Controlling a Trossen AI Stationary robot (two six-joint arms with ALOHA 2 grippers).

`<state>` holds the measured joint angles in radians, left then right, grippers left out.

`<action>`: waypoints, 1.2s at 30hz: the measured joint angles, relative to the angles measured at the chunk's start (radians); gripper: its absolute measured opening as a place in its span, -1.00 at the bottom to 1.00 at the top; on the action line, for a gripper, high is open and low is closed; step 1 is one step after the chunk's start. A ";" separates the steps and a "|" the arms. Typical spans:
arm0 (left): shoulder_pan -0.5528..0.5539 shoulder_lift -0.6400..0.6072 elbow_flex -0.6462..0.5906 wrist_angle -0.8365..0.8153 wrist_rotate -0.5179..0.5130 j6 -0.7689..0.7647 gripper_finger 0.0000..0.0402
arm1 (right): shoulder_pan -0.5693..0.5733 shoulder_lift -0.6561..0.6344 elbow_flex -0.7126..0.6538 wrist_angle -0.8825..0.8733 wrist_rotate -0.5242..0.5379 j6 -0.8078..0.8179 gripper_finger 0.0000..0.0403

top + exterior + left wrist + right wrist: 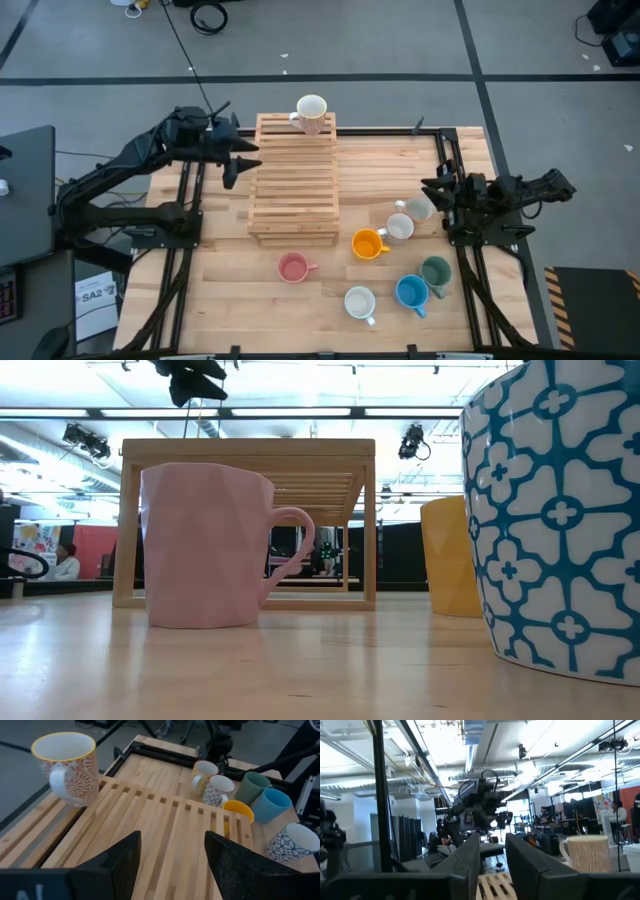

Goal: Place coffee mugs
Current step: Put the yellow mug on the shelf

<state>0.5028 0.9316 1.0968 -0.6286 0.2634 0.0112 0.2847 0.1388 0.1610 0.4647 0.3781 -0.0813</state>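
While left gripper (243, 158) hovers at left edge of wooden slatted rack (295, 185), jaws released and holding nothing, patterned mug (311, 113) stands on rack's far end. Right gripper (432, 190) moves at right side of surface (220, 290), jaws released. Near rack: pink mug (292, 267), orange mug (367, 244), blue mug (411, 292), dark green mug (436, 271), three pale mugs.

Eight mugs show in the high view. One patterned mug (311, 112) stands at the upper edge of the single wooden rack (295, 180), mid-frame. Seven sit on the counter (230, 290), lower right: one pink (292, 267), one orange (367, 244), one blue (411, 292), one green (436, 271) and three pale ones (359, 302) (399, 228) (418, 209). Two arms, one at each side.
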 joint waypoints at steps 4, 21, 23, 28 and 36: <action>-0.031 -0.004 -0.029 0.043 0.000 0.000 0.13 | 0.000 0.127 0.142 -0.074 0.084 0.001 -0.36; -0.059 -0.003 -0.043 0.083 0.000 0.001 0.13 | -0.001 0.706 0.760 -0.924 0.176 0.260 -0.05; -0.059 -0.003 -0.043 0.083 0.000 0.001 0.13 | -0.011 0.766 0.791 -0.982 0.159 0.299 -0.05; -0.059 -0.003 -0.043 0.083 0.000 0.001 0.13 | -0.075 0.897 0.832 -1.068 0.018 0.352 -0.05; -0.059 -0.003 -0.043 0.081 0.000 0.001 0.13 | -0.166 1.050 0.834 -1.074 -0.184 0.334 -0.05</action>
<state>0.4438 0.9287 1.0542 -0.5472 0.2634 0.0120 0.1184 1.1885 0.9947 -0.6094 0.1944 0.2527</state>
